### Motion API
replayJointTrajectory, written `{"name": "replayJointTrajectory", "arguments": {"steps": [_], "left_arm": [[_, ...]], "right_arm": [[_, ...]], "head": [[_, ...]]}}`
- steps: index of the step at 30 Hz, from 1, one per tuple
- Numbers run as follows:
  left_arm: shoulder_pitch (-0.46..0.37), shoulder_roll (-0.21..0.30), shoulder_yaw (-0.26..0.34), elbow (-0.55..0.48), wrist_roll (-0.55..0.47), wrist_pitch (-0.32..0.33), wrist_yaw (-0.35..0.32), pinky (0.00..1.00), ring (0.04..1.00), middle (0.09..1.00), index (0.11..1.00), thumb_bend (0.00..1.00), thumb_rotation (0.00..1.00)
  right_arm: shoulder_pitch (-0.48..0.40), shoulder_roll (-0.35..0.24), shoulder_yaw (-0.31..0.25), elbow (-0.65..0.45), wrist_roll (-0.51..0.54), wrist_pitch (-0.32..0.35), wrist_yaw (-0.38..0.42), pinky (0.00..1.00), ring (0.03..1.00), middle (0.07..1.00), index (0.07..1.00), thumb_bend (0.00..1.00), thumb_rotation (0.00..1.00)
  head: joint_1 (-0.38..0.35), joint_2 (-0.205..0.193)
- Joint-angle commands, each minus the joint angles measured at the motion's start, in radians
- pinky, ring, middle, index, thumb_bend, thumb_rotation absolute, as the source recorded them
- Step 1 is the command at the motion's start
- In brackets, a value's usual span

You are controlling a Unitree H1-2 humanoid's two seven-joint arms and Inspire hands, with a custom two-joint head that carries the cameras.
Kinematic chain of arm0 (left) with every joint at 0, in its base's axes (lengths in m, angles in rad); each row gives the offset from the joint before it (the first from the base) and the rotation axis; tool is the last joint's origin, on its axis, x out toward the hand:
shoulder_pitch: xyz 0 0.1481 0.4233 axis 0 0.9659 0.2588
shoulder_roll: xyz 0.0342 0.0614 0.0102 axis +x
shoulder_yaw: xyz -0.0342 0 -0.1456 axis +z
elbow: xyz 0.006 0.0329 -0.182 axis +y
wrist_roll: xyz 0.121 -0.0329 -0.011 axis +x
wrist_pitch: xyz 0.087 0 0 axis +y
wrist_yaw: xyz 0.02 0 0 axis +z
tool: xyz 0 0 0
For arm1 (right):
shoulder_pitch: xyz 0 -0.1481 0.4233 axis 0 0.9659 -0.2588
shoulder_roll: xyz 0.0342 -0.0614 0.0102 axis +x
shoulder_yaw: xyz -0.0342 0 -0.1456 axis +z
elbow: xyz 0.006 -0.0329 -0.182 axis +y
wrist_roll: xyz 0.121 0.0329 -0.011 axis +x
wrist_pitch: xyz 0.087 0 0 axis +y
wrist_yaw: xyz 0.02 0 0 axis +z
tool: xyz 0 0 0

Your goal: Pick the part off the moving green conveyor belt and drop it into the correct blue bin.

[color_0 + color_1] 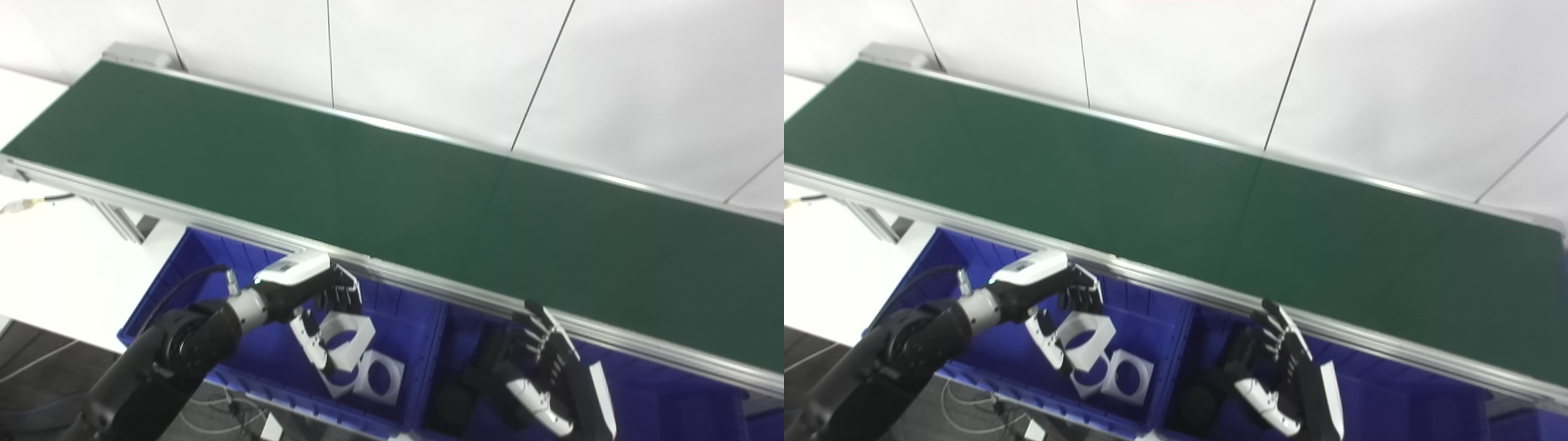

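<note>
White parts (367, 367) crowd the left bin (269, 361) beneath the left hand (318, 294).

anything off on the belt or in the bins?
Nothing damaged or spilled. The green belt carries no part. The left hand is over the left blue bin, with white parts below it; one part sits tilted at its fingers.

No readable text, labels, brands, numbers or signs anywhere, none on the belt (392, 177), none on the bins (404, 343), none on the hands, pictures too blurred for fine print
</note>
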Motion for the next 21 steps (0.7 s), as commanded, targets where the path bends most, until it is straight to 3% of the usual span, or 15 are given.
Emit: {"name": "replayJointTrajectory", "arguments": {"steps": [1,12,21], "left_arm": [[-0.033,0.004,-0.013,0.006,0.016,-0.03,0.024,0.44,0.448,0.437,0.5,0.52,0.0],[-0.053,-0.016,-0.073,0.091,0.098,-0.071,0.117,0.44,0.466,0.448,0.497,0.52,0.0],[-0.064,-0.022,-0.077,0.098,0.104,-0.069,0.117,0.46,0.476,0.45,0.498,0.52,0.0]], "right_arm": [[-0.009,0.0,-0.006,-0.037,0.016,0.013,0.007,0.68,0.764,0.823,0.889,0.69,0.49],[-0.009,-0.004,-0.008,-0.043,0.015,0.02,0.009,0.68,0.766,0.824,0.89,0.7,0.52],[-0.008,0.002,-0.005,-0.049,0.015,0.026,0.008,0.68,0.766,0.824,0.889,0.7,0.51]], "head": [[0.003,0.004],[-0.001,0.012],[-0.006,0.008]]}}
